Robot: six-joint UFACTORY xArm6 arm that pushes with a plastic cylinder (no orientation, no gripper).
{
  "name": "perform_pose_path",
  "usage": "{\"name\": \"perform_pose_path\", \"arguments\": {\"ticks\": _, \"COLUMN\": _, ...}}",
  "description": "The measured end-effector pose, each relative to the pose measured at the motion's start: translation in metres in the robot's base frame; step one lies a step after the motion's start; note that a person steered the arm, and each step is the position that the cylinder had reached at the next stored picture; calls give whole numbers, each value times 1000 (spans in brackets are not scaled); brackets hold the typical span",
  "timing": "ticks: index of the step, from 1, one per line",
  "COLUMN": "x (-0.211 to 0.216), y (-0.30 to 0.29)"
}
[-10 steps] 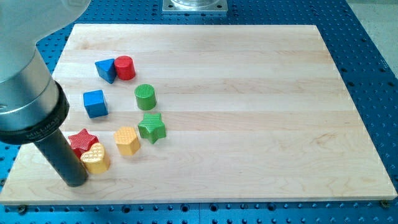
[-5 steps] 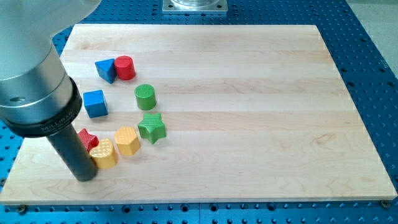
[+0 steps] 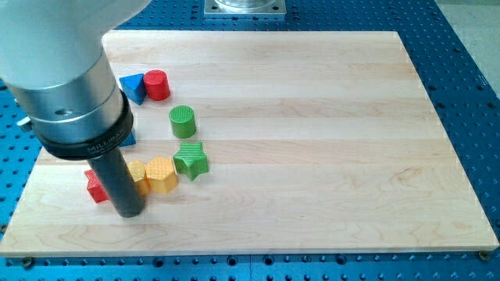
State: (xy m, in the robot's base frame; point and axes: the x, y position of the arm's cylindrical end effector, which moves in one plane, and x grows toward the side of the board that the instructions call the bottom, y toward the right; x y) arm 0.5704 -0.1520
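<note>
My tip [image 3: 129, 211] sat low on the wooden bench [image 3: 328, 156], at the view's left. It touched a yellow block [image 3: 138, 173], mostly hidden by the rod. A bumpy yellow hexagon block [image 3: 161, 174] sat just right of that. A red block [image 3: 95, 187] peeked out on the left. The rod had no jaws. A green star [image 3: 191, 159] sat nearby.

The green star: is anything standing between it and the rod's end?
Yes. My tip sits at the view's lower left, and the yellow heart and yellow hexagon lie in a row between it and the green star.
</note>
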Motion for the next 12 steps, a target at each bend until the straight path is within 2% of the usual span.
{"name": "perform_pose_path", "arguments": {"ticks": 1, "x": 1, "y": 0}}
{"name": "perform_pose_path", "arguments": {"ticks": 2, "x": 35, "y": -15}}
{"name": "perform_pose_path", "arguments": {"ticks": 3, "x": 48, "y": -13}}
{"name": "perform_pose_path", "arguments": {"ticks": 6, "x": 48, "y": 41}}
{"name": "perform_pose_path", "arguments": {"ticks": 7, "x": 47, "y": 30}}
{"name": "perform_pose_path", "arguments": {"ticks": 8, "x": 46, "y": -41}}
{"name": "perform_pose_path", "arguments": {"ticks": 9, "x": 30, "y": -60}}
{"name": "perform_pose_path", "arguments": {"ticks": 10, "x": 7, "y": -66}}
{"name": "perform_pose_path", "arguments": {"ticks": 11, "x": 3, "y": -64}}
{"name": "perform_pose_path", "arguments": {"ticks": 12, "x": 15, "y": -31}}
